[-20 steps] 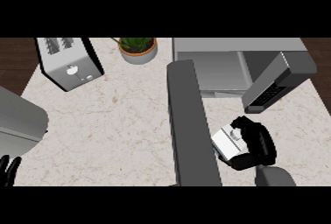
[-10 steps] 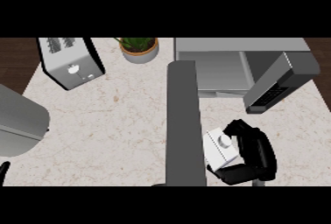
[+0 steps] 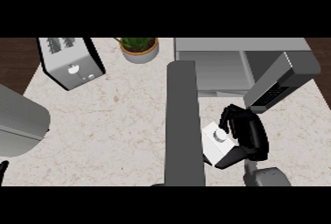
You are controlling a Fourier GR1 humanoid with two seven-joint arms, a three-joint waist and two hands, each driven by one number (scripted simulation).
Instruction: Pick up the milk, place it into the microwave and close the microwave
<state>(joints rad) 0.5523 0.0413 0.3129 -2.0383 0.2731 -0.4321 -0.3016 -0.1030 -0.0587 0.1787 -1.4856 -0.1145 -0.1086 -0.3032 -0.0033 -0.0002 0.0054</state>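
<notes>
The white milk carton (image 3: 217,142) with a round cap is tilted above the counter, right of the microwave's open door (image 3: 184,122). My right hand (image 3: 248,131) is shut on it, fingers curled over its right side and top. The microwave (image 3: 241,65) stands at the back right with its cavity (image 3: 213,70) open toward me, beyond the carton. Only a dark fingertip of my left hand (image 3: 2,168) shows at the lower left edge.
A toaster (image 3: 70,62) stands at the back left and a potted plant (image 3: 138,48) behind the door's far end. A large grey body (image 3: 19,120) fills the left edge. The open door stretches from the microwave down toward the counter's front edge.
My right hand has carried the milk carton up and away from me, toward the microwave opening. The left hand has sunk almost out of view.
</notes>
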